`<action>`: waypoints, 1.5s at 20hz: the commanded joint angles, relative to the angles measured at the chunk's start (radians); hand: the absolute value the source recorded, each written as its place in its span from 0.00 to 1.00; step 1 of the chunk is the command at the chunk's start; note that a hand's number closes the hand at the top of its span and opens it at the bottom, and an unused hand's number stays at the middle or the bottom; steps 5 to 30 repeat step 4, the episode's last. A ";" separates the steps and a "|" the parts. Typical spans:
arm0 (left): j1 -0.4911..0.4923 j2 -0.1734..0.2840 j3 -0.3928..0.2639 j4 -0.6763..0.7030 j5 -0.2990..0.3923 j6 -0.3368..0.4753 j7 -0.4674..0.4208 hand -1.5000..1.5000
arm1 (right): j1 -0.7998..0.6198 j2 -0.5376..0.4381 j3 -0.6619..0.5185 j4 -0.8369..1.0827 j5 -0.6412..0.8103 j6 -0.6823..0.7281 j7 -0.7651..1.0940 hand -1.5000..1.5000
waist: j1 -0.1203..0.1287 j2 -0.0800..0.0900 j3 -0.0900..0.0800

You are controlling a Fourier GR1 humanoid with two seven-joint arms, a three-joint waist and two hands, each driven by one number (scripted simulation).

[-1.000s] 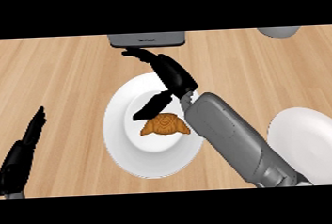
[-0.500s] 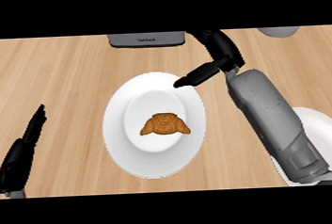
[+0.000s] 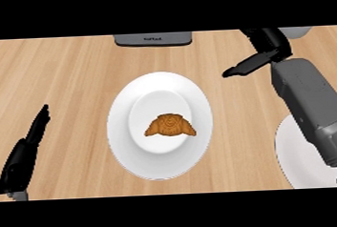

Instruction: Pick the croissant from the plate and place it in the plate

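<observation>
1. The croissant (image 3: 170, 126) lies in the middle of the white plate (image 3: 124, 118), which stands at the centre of the wooden counter (image 3: 64, 72). The pastry is brown, with its two tips pointing down toward 6 o'clock. Nothing touches it.
2. The right hand (image 3: 264, 54) is at about 2 o'clock from the croissant, well apart from it and outside the rim of the plate. It is above the bare wood near the top edge of the view. One black finger or the thumb points toward 8 o'clock, in the direction of the plate. The hand holds nothing; its fingers look released, not clenched.
3. The grey right forearm (image 3: 313, 104) goes from the hand down toward 5 o'clock, to the lower right corner of the view.
4. A second white plate (image 3: 293, 150) is at 4 o'clock from the croissant, at the right edge. The forearm covers a big part of it, so only its left side shows.
5. The left hand (image 3: 26, 152) rests at 9 o'clock, near the left edge, with straight fingers pointing up toward 1 o'clock. It holds nothing.
6. A dark grey object (image 3: 154, 38) is at 12 o'clock, cut by the top edge. I cannot tell what it is.
</observation>
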 commanded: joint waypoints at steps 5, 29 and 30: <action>-0.057 0.008 -0.001 0.013 -0.003 -0.013 0.025 0.50 | -0.051 -0.110 -0.037 0.207 0.042 0.108 -0.157 0.00 | 0.012 0.008 0.001; -0.057 0.008 -0.001 0.013 -0.003 -0.013 0.025 0.50 | -0.051 -0.110 -0.037 0.207 0.042 0.108 -0.157 0.00 | 0.012 0.008 0.001; -0.057 0.008 -0.001 0.013 -0.003 -0.013 0.025 0.50 | -0.051 -0.110 -0.037 0.207 0.042 0.108 -0.157 0.00 | 0.012 0.008 0.001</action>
